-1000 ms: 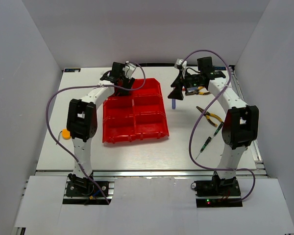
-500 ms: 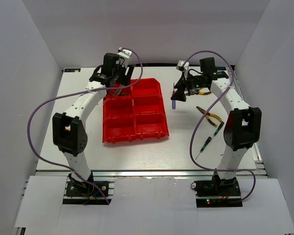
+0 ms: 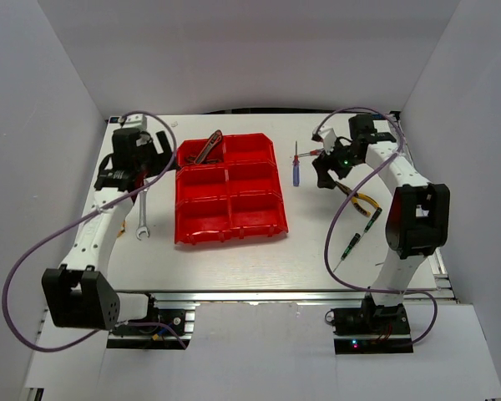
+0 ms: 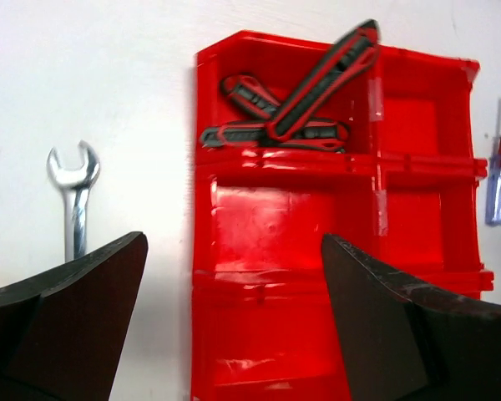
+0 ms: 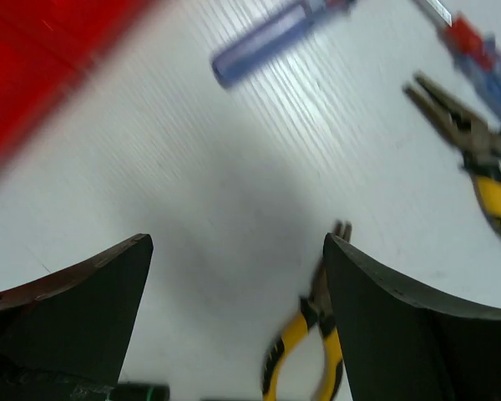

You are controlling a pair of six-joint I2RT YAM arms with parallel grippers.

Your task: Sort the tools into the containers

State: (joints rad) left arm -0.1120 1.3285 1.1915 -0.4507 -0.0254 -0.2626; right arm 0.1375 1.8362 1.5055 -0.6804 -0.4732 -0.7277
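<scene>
The red bins (image 3: 234, 236) sit mid-table. Red-black utility knives lie in the far-left bin, also seen in the left wrist view (image 4: 305, 88). My left gripper (image 3: 139, 171) is open and empty, left of the bins (image 4: 275, 163), above the silver wrench (image 3: 142, 219), which shows in the left wrist view (image 4: 73, 180). My right gripper (image 3: 324, 174) is open and empty over bare table, between the blue screwdriver (image 3: 296, 173) and the yellow pliers (image 3: 361, 200). Its wrist view shows the blue screwdriver (image 5: 271, 38) and two yellow pliers (image 5: 483, 163) (image 5: 305, 351). The orange piece is hidden.
A red slim screwdriver (image 3: 311, 154) lies far right of the bins. A green-black screwdriver (image 3: 371, 219) and another slim one (image 3: 349, 247) lie near the right arm. White walls close in the table on three sides.
My left arm swung left, away from the far-left bin, and the red-black utility knives now lie in that bin. My right gripper moved right and nearer, off the blue screwdriver.
</scene>
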